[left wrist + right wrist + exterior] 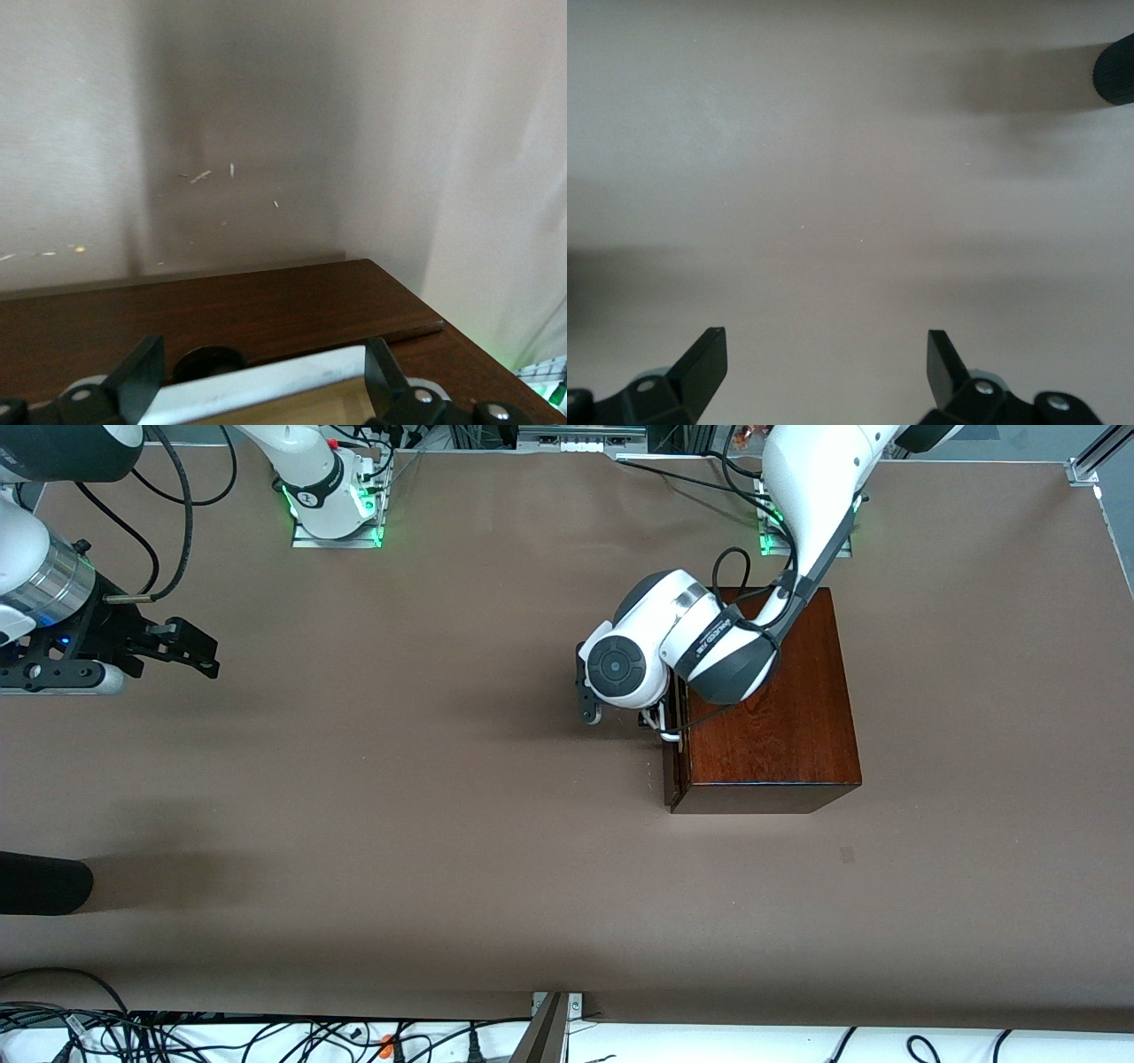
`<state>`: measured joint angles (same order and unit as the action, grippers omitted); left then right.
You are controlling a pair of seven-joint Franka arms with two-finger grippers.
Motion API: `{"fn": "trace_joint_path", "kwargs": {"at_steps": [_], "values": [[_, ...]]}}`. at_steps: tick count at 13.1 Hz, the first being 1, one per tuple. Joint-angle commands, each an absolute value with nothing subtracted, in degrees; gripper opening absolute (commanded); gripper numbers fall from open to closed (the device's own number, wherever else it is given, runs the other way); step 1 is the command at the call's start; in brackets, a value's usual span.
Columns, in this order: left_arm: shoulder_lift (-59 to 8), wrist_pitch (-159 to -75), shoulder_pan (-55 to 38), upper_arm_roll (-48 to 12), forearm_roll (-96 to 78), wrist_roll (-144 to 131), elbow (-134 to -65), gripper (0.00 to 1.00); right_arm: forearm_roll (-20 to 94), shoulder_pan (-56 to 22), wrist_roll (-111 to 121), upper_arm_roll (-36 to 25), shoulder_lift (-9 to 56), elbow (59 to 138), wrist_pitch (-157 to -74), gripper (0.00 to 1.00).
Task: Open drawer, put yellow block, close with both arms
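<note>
The drawer [673,735] sits shut or very nearly shut in the dark wooden box [771,700], which stands toward the left arm's end of the tabletop [443,824]; its white handle [266,382] lies between the spread fingers of the left gripper [261,376], which brackets the bar without clearly clamping it. So the opening step looks barely begun. The yellow block is nowhere in view, so placing it and the two-armed closing remain. The right gripper [182,646] waits with its jaws wide apart and empty over bare tabletop at the right arm's end.
</note>
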<state>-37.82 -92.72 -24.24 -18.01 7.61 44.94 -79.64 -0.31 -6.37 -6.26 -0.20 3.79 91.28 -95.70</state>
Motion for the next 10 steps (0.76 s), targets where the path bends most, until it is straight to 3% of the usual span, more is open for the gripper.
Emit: {"fn": "trace_joint_path", "kwargs": {"at_steps": [1,10], "values": [[-31.9,-91.9,-23.6,-18.7,9.1,44.7,-79.3,1.0,-0.4,-6.6,-6.3,-0.2,4.2,90.1,-95.4,1.0],[-18.6,-91.2,-9.3,-17.7,5.0,45.4,-79.4,1.0,-0.3,-6.6,-6.3,-0.2,4.2,89.9,-95.4,1.0]]}}
